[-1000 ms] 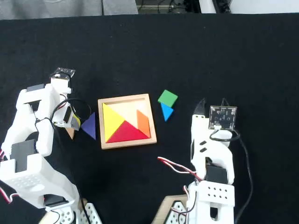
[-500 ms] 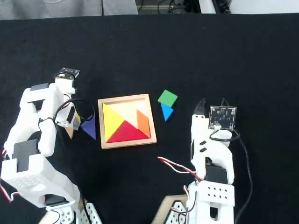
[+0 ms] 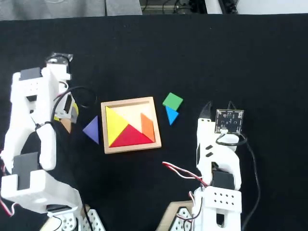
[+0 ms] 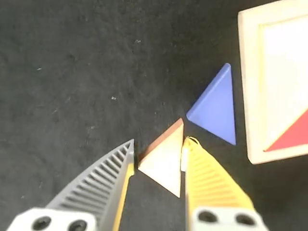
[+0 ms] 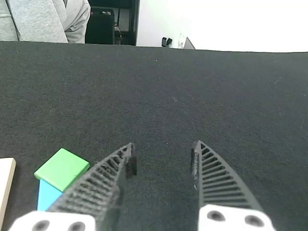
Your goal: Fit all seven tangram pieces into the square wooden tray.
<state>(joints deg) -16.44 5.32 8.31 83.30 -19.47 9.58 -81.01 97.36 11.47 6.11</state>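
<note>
The square wooden tray (image 3: 104,129) lies mid-table with a yellow triangle (image 3: 115,126), a red triangle (image 3: 131,137) and an orange piece (image 3: 147,126) in it. A purple triangle (image 3: 92,129) lies on the cloth just left of the tray. Left of that, my left gripper (image 3: 64,122) is shut on a pale wooden triangle (image 4: 163,161), near the purple triangle (image 4: 216,110) and the tray rim (image 4: 250,96). A green square (image 3: 173,101) and a blue triangle (image 3: 171,114) lie right of the tray. My right gripper (image 5: 161,161) stands open to their right, holding nothing.
Black cloth covers the table. The far half and the right side hold no objects. The arm bases stand at the near edge. In the right wrist view the green square (image 5: 61,168) and blue triangle (image 5: 48,195) lie beside the gripper.
My left arm has risen with the wooden triangle, uncovering the whole purple triangle. The right arm has not moved.
</note>
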